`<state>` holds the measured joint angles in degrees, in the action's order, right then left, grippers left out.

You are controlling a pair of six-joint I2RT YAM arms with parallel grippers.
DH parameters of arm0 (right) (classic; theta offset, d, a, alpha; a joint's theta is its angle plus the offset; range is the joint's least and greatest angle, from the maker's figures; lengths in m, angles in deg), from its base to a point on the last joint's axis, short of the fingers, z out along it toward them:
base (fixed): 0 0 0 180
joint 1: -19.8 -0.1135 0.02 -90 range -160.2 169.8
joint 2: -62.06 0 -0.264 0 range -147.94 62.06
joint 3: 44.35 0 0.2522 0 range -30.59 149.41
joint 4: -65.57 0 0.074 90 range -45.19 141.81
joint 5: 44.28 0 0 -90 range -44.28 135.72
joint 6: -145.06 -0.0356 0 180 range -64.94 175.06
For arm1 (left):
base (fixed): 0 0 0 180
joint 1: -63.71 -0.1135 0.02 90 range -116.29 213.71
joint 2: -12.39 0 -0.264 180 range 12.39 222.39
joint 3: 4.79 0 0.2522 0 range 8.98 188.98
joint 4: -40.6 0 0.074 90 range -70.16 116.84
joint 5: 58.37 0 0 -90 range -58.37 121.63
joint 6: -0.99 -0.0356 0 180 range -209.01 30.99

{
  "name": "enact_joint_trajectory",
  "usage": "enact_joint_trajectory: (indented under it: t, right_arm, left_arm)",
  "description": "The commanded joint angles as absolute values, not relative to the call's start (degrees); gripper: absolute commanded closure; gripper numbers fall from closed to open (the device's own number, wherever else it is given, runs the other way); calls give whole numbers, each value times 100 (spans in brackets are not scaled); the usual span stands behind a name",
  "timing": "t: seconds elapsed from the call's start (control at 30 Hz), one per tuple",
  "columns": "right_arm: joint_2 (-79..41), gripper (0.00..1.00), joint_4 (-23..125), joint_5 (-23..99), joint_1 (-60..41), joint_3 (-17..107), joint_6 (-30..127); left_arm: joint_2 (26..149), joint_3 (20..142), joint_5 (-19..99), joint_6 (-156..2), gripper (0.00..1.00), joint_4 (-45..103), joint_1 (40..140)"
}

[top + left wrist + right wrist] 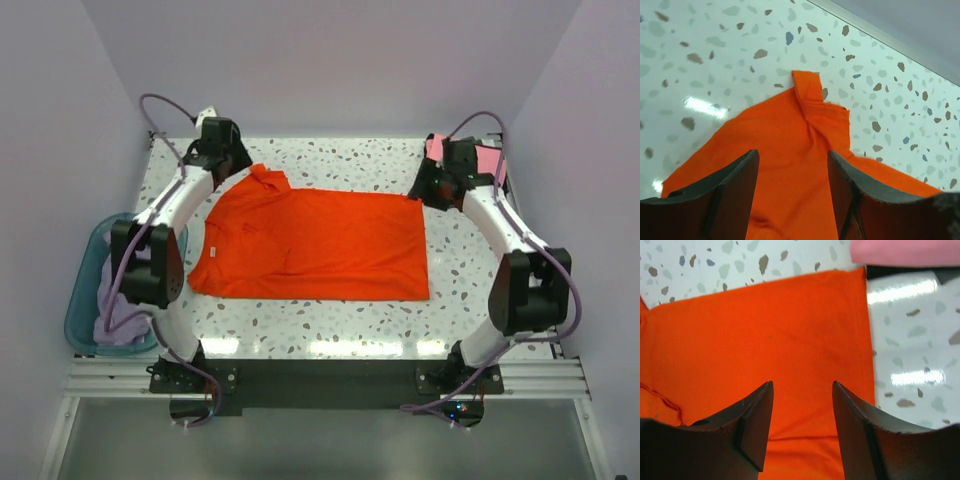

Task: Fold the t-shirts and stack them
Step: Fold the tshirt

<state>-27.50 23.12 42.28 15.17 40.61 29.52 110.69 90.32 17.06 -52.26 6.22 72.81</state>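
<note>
Beside table (330, 328), lavender t-shirt (122, 318) in basin (80, 300)

We see only a strip of the pink t-shirt (489, 160) behind the right arm (500, 225), and the right wrist view cuts it off at the top edge. The left arm (165, 215) covers part of the lavender t-shirt (122, 322) and its basin (85, 285). Both wrist views lose the orange t-shirt (790, 165) behind the fingers (735, 185) and at the bottom edge.
</note>
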Motion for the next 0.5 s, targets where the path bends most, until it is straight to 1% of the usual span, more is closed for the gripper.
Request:
enact_joint_trajectory:
  t: [0.0,0.03,0.1,0.13,0.23,0.33,0.47]
  right_arm:
    - [-3458,46,2956,4221,1426,4962,3221]
    - [-3662,47,3009,4168,1365,5131,3247]
    - [-4179,47,3097,4193,1251,5639,3387]
    - [-4339,47,3107,4211,1146,5816,3440]
    - [-4946,48,2966,4334,926,6520,3634]
    - [-5411,48,2799,4475,864,7012,3669]
    - [-5607,49,2772,4528,872,7172,3669]
  left_arm:
    - [12091,10027,2116,-6132,39,978,7347]
    - [12555,10447,2169,-6193,39,1005,7355]
    - [13023,10915,2292,-6369,40,962,7347]
    - [13469,11439,2302,-6422,41,874,7347]
    - [14235,12381,2258,-6318,44,400,7347]
    - [14501,12552,2205,-6090,46,337,7347]
    - [14616,12535,1801,-5422,46,100,7347]
